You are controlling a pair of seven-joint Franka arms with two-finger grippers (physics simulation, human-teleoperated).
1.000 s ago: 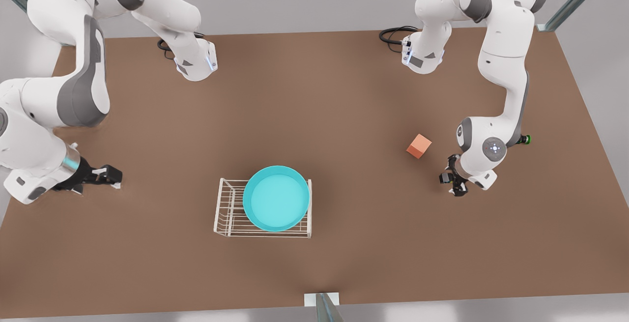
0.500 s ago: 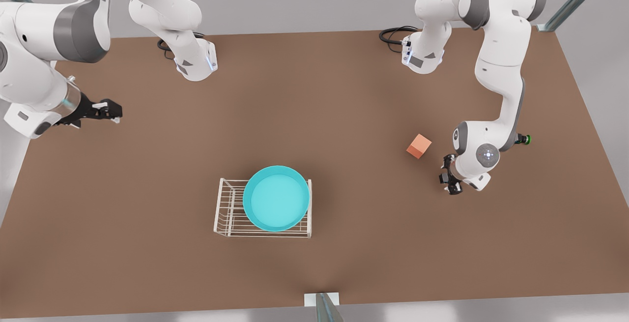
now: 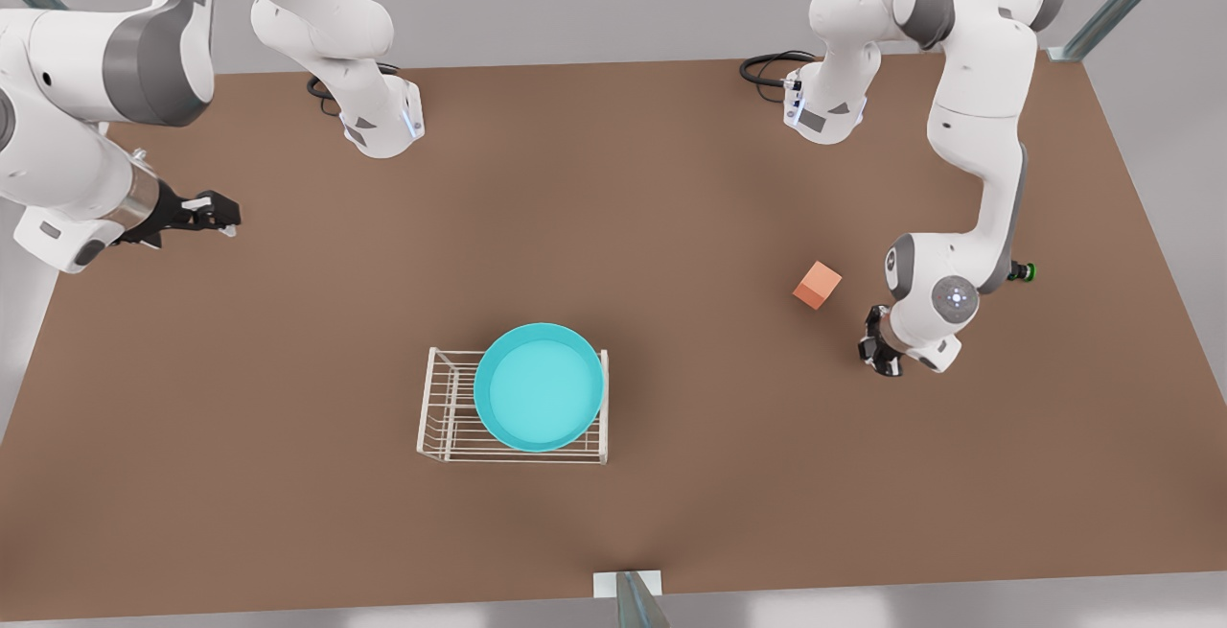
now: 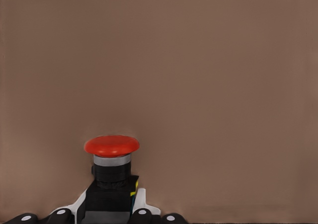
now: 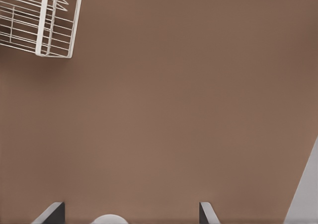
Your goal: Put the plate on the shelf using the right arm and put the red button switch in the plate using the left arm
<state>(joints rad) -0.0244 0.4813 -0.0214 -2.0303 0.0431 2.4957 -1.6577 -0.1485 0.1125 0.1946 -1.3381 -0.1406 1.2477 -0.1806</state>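
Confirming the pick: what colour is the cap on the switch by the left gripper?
Red; the switch shows best in the left wrist view.

Left end effector [image 3: 882, 353] clamped, right end effector [image 3: 219, 216] spread.

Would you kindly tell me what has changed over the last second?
The right end effector, open, pulled away from the table's near edge toward the far side, at the front view's left. The left end effector drew its fingers in and now grips the red switch. The plate on the shelf, the cube and the green switch stayed put.
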